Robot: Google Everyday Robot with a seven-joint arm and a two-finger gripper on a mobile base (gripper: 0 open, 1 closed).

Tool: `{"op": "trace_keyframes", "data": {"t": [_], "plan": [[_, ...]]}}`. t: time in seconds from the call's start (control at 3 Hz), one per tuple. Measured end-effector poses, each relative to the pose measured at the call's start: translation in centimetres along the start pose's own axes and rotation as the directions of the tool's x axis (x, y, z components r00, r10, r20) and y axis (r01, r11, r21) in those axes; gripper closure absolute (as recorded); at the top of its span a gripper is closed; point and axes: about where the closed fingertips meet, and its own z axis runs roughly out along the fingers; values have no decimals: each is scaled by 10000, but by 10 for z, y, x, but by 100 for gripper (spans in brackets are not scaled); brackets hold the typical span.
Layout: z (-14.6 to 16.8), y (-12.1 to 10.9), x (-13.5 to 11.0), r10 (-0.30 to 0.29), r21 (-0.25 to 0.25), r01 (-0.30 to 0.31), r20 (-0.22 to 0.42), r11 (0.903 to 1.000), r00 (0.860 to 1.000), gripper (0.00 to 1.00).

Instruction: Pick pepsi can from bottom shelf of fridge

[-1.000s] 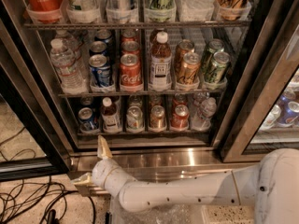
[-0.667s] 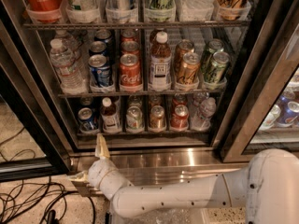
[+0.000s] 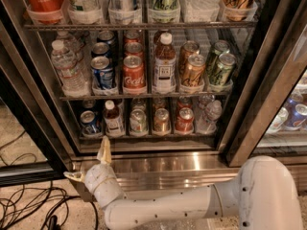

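The pepsi can (image 3: 89, 122), blue with a silver top, stands at the far left of the bottom shelf (image 3: 144, 136) of the fridge (image 3: 38, 104), whose door is open. My gripper (image 3: 88, 163) is below and in front of that shelf, level with the ribbed steel base (image 3: 182, 163) and just under the can. Its two tan fingers are spread apart and hold nothing; one points up toward the shelf edge, the other points left. The white arm (image 3: 192, 205) reaches in from the lower right.
On the bottom shelf a small dark bottle (image 3: 113, 119), several cans and a water bottle (image 3: 210, 114) stand to the right of the pepsi can. The middle shelf holds more blue cans (image 3: 103, 71), a Coca-Cola can (image 3: 134, 73) and bottles. Black cables (image 3: 33, 205) lie on the floor at left.
The gripper and wrist have shifted slightly to the left in front of the steel base. Nothing in the fridge has moved.
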Motion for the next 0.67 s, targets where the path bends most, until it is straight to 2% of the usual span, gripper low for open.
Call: {"op": "trace_keyframes", "data": {"t": [0.33,0.67], "plan": [[3,4,4,860,517,-856,-56,9950,9963,0],[5,7,6,1369,853,-1364,2,9870,9906,0]]}}
